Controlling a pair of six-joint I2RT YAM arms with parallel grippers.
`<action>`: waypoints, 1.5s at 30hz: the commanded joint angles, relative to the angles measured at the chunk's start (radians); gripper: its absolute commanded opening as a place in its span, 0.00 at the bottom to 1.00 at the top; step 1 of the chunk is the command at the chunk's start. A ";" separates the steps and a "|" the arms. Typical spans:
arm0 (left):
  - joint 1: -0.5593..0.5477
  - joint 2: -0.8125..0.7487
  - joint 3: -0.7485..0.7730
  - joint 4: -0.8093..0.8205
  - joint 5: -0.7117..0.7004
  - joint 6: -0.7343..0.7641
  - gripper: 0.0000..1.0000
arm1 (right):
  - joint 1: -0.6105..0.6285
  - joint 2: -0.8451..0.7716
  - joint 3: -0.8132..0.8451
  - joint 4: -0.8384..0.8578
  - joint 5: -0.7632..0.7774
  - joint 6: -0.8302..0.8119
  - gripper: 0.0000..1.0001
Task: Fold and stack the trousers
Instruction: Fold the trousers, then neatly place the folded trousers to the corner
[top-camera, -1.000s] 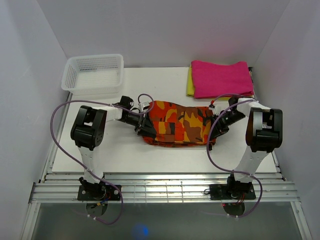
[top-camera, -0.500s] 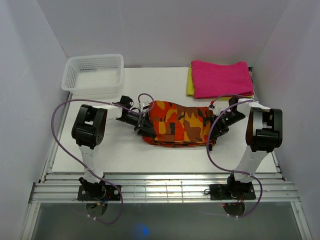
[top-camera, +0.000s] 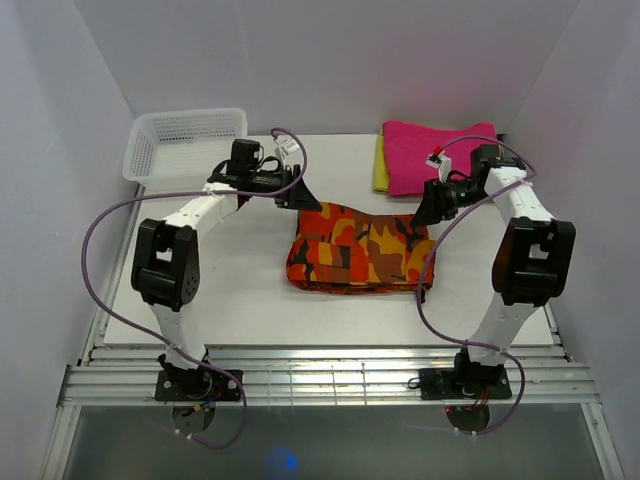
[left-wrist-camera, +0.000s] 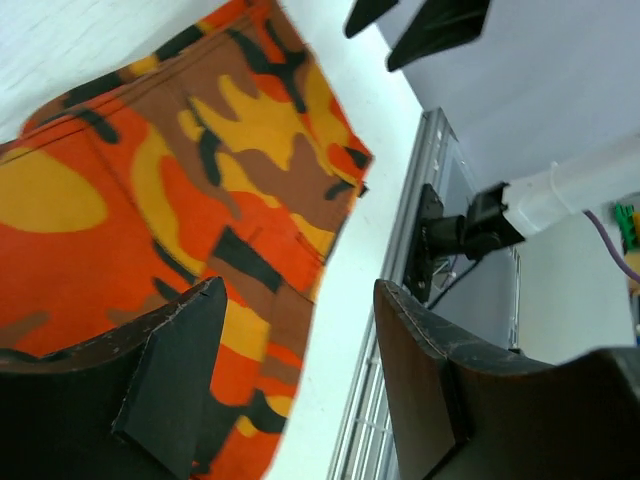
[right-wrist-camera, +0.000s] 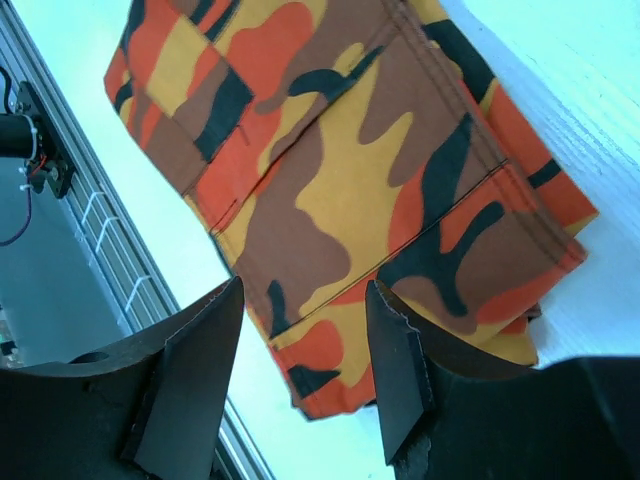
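The camouflage trousers (top-camera: 360, 248) lie folded into a flat rectangle in the middle of the white table (top-camera: 240, 300). My left gripper (top-camera: 300, 195) hangs above the far left corner of the trousers, open and empty. Its wrist view shows the trousers (left-wrist-camera: 180, 200) below open fingers (left-wrist-camera: 420, 370). My right gripper (top-camera: 428, 212) hangs above the far right corner, open and empty. Its wrist view shows the folded trousers (right-wrist-camera: 340, 170) beneath the open fingers (right-wrist-camera: 395, 370).
A white mesh basket (top-camera: 187, 146) stands at the far left. A folded magenta-pink cloth (top-camera: 443, 157) lies on a yellow cloth (top-camera: 380, 170) at the far right. The table's metal front rail (top-camera: 330, 380) runs along the near edge.
Both grippers have let go of the trousers' side edges, opened, and lifted toward the back. The trousers still lie much as before.
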 joint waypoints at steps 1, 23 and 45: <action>0.001 0.140 0.006 0.115 -0.079 -0.111 0.71 | -0.004 0.093 -0.022 0.088 -0.046 0.085 0.58; 0.095 -0.275 -0.181 -0.127 -0.395 0.128 0.98 | -0.060 -0.452 -0.255 0.248 0.420 0.206 0.90; 0.161 -0.188 -0.430 -0.121 -0.271 -0.048 0.98 | -0.129 -0.155 -0.671 0.394 0.197 0.485 0.91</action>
